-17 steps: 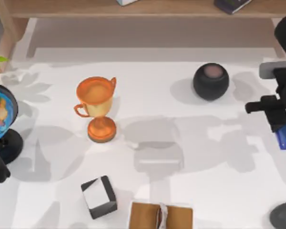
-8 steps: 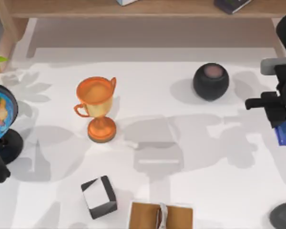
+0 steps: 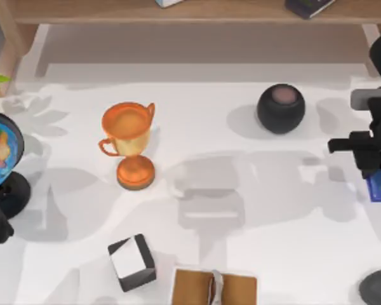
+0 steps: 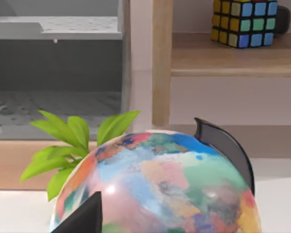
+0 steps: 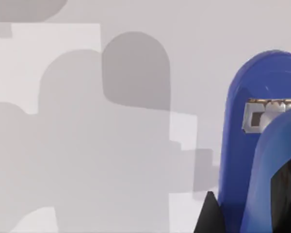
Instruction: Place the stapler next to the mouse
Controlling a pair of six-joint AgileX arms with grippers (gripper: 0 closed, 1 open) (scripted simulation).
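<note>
Overhead, the white desk point(image 3: 273, 216) is seen with the right tool point(image 3: 376, 179) at its far right edge, clenched on the blue stapler point(image 3: 379, 185), whose lower end sticks out below the black fingers. The stapler is held clear of the desk surface, and no mouse can be told with certainty in this view; a dark rounded shape point(image 3: 378, 287) is cut off by the bottom right corner, well apart from the stapler. A black ball-shaped speaker point(image 3: 280, 108) with a pinkish flat top is set toward the back right, near the right arm but not touching it. An orange trophy point(image 3: 130, 143) is stood upright left of centre. A black-and-white cube point(image 3: 133, 262) is placed near the front edge, and just beside it, to the right, a brown book-like object point(image 3: 213, 287) is partly cut off. A globe point(image 3: 1, 149) on a black stand is found at the left edge, where the left arm is parked; its tool cannot be told as released or clenched. A wooden shelf point(image 3: 178, 13) runs along the back.

From the left wrist, the multicoloured globe point(image 4: 160, 187) is seen close up, with green leaves point(image 4: 70, 141) beside it and a colourful puzzle cube point(image 4: 245, 22) on a wooden shelf point(image 4: 233, 53) behind.

From the right wrist, the stapler point(image 5: 254, 145) is seen over the bare desk point(image 5: 87, 145), its metal mouth visible, with shadows cast on the surface below.
</note>
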